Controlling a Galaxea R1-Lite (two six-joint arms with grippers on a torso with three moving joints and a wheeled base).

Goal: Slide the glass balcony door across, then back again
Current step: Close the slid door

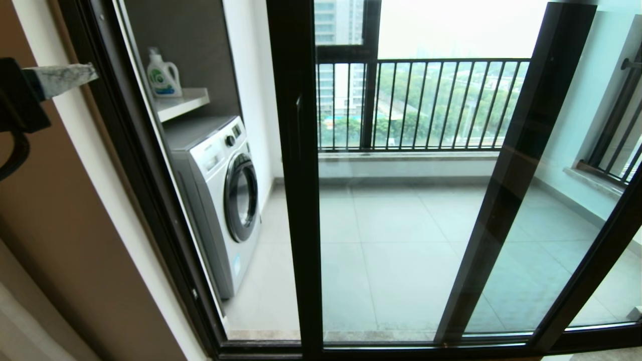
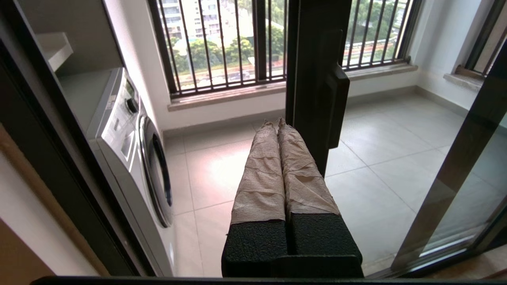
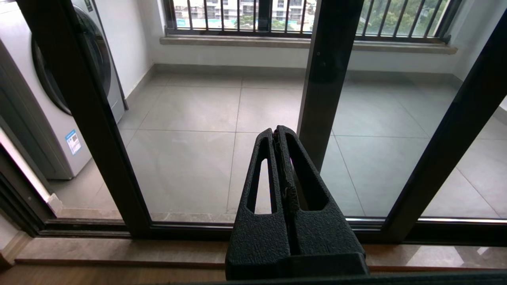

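The glass balcony door (image 1: 296,210) has its black upright near the middle of the head view, with a small black handle (image 1: 299,125) on it; its glass runs to the right. To its left is an open gap onto the balcony. My left gripper (image 1: 93,75) is at the far left by the wall jamb, apart from the upright, its tape-wrapped fingers shut on nothing. From the left wrist, the gripper (image 2: 276,122) points just beside the upright (image 2: 309,59) and handle (image 2: 336,99). My right gripper (image 3: 276,132) is shut and empty, low before the glass and out of the head view.
A white washing machine (image 1: 220,200) stands on the balcony at the left under a shelf (image 1: 180,103) with a detergent bottle (image 1: 163,75). A second black-framed panel upright (image 1: 516,175) slants at the right. A black railing (image 1: 426,100) closes the balcony; a railed window (image 1: 617,145) is far right.
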